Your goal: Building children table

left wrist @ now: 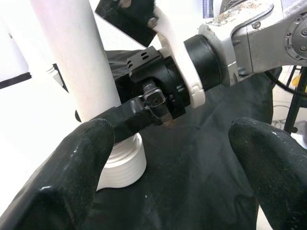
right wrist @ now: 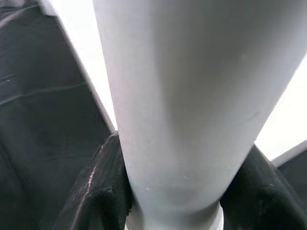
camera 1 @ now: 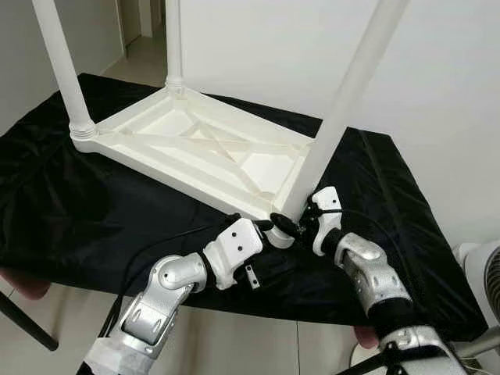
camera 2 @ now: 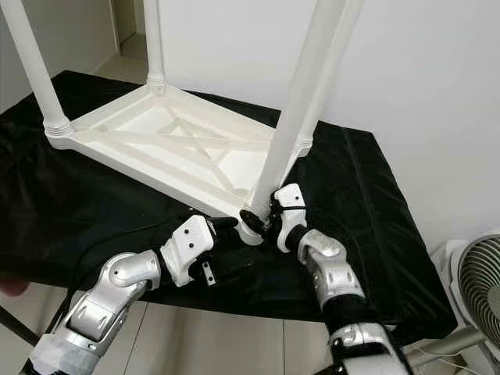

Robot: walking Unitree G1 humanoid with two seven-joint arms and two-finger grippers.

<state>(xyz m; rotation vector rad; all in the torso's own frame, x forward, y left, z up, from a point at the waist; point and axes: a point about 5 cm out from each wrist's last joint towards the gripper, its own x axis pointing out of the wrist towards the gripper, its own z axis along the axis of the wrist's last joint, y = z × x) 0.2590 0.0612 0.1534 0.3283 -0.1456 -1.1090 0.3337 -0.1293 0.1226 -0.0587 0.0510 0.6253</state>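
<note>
Children's table top (camera 1: 195,144) lies upside down on the black cloth (camera 1: 70,211), and I count four white legs standing up from its corners (one is mostly hidden behind the nearest). My right gripper (camera 1: 291,224) has its jaws pressed on the nearest leg (camera 1: 344,101), low by its ribbed base. My left gripper (left wrist: 170,158) has its fingers (left wrist: 57,172) spread wide, holding nothing, just beside that same base.

A black cloth (camera 1: 94,203) covers the table, and a white upturned children's table (camera 1: 195,148) rests on it.
</note>
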